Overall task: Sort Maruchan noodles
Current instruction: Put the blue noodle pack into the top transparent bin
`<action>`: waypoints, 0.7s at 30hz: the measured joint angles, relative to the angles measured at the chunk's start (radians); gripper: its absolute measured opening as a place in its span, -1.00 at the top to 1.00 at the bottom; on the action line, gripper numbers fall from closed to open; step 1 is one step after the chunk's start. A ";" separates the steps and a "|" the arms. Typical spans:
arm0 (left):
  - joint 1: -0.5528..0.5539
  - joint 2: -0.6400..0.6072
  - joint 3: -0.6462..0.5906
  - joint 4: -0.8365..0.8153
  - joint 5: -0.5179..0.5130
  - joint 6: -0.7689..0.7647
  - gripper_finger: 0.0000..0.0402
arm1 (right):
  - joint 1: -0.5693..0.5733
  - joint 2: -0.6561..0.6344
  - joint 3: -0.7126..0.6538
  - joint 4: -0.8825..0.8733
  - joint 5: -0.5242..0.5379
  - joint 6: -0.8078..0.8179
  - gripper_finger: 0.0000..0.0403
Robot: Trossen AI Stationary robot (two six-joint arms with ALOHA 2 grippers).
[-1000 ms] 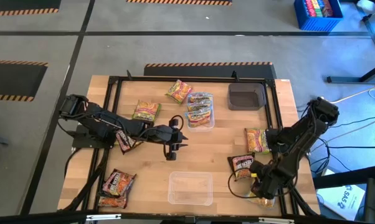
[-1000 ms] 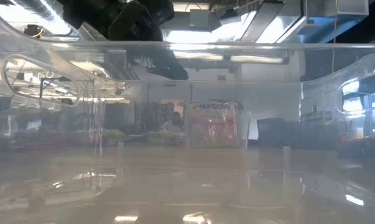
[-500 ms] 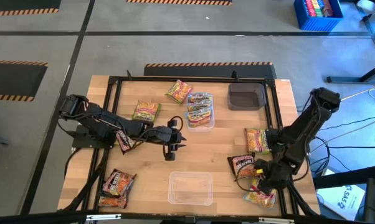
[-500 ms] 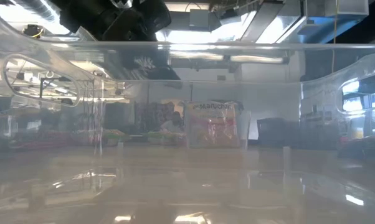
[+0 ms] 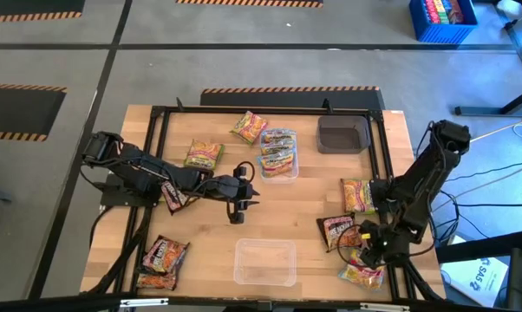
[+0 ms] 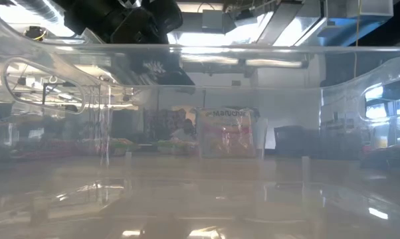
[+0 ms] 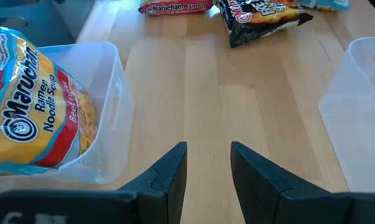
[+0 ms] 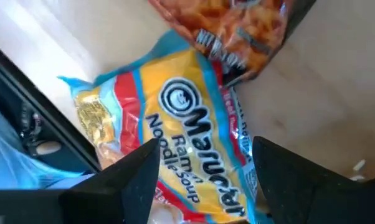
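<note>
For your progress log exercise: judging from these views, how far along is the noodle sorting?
Done: blue-orange Maruchan packets lie in the far clear tub. In hand: the right gripper hovers open over a blue-orange packet at the table's near right corner, not gripping it. The left gripper waits open mid-table. Left: the near tub and dark tray look empty; maroon packets and yellow-green packets lie loose.
</note>
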 joint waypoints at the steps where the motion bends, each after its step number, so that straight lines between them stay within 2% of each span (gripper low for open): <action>1: 0.000 0.000 0.000 0.000 -0.002 0.000 0.42 | 0.000 0.009 0.000 -0.001 0.000 0.001 -0.19; 6: 0.000 0.000 0.000 0.000 -0.002 -0.001 0.42 | -0.003 0.064 0.005 0.013 -0.037 -0.020 -0.18; 12: 0.000 0.000 0.000 0.000 -0.003 -0.002 0.42 | -0.002 0.069 0.008 0.018 -0.024 -0.033 -0.18; 21: 0.000 0.000 0.000 -0.001 -0.003 -0.002 0.42 | -0.045 0.072 0.005 0.022 -0.034 -0.090 0.10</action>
